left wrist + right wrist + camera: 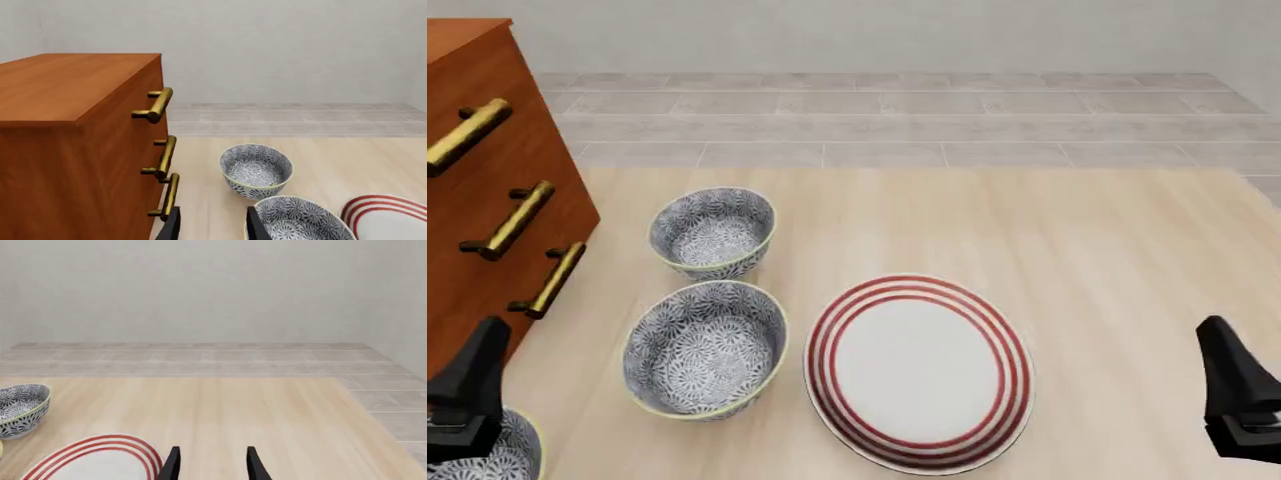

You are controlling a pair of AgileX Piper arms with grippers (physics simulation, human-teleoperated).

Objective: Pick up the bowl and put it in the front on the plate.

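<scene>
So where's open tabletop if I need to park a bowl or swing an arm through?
Bare wood runs right of the plate to the table's right edge, and beyond it toward the far edge. The left is crowded: three bowls packed between plate and cabinet.

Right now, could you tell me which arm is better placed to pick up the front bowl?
Left. The left gripper sits right above the bowl at the near left corner, beside the dresser. The right gripper is across the table, right of the plate, with no bowl near it.
</scene>
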